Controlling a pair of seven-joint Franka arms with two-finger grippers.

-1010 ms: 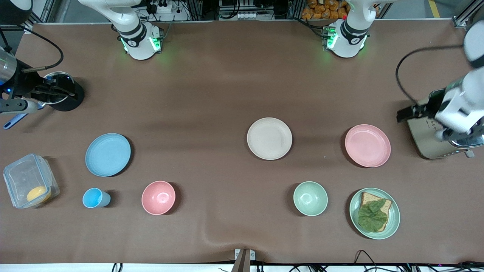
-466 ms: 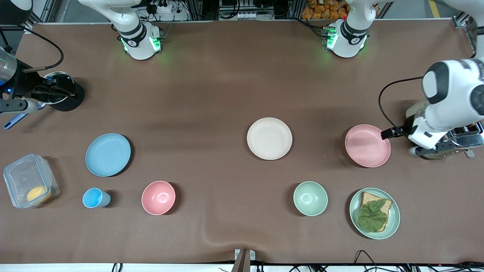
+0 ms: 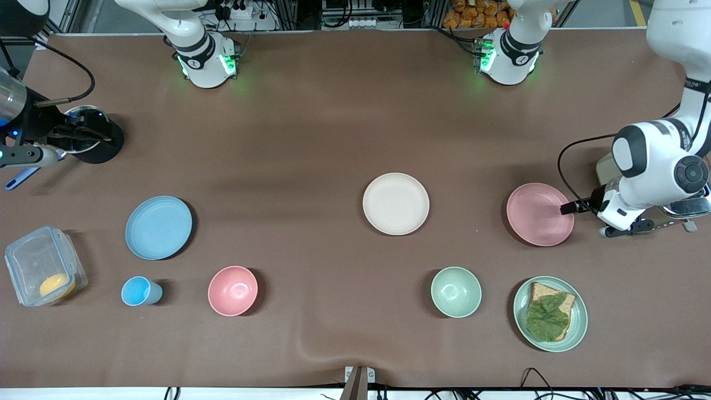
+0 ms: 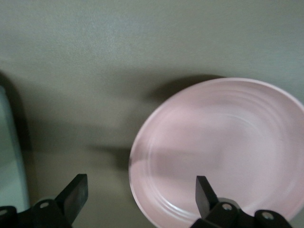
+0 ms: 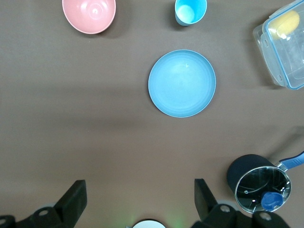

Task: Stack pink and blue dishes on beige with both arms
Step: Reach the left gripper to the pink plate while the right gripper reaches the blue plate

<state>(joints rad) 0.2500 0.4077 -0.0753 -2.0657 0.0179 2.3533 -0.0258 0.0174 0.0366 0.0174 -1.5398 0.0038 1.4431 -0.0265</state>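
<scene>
Front view — landmark: I place everything from the beige plate (image 3: 396, 203), which lies bare near the table's middle.
Front view — pink plate (image 3: 540, 214): toward the left arm's end from the beige plate, about level with it, flat on the table.
Front view — blue plate (image 3: 159, 227): toward the right arm's end from the beige plate, well apart from it.
Front view — left gripper (image 3: 577, 208): at the pink plate's rim, on the edge turned away from the beige plate; its dark tip points toward the beige plate. I judge this arm is the nearer one for pink.
Front view — right gripper (image 3: 22, 156): waits at the right arm's end of the table, over a dark pot (image 3: 89, 133), well apart from the blue plate.
Front view — change: a second ago the left gripper hung over the toaster (image 3: 655, 208), clear of the pink plate; it has since swung in and down to the rim. Plates and right arm have not moved.
Left wrist view — left gripper (image 4: 137, 197): fingers spread wide, holding nothing; one finger (image 4: 204, 192) sits over the pink plate (image 4: 223, 152), the other over bare table, so the rim lies between them. I judge it must drop before closing.
Right wrist view — right gripper (image 5: 140, 199): fingers spread, empty; blue plate (image 5: 182, 83) well ahead of them.
</scene>
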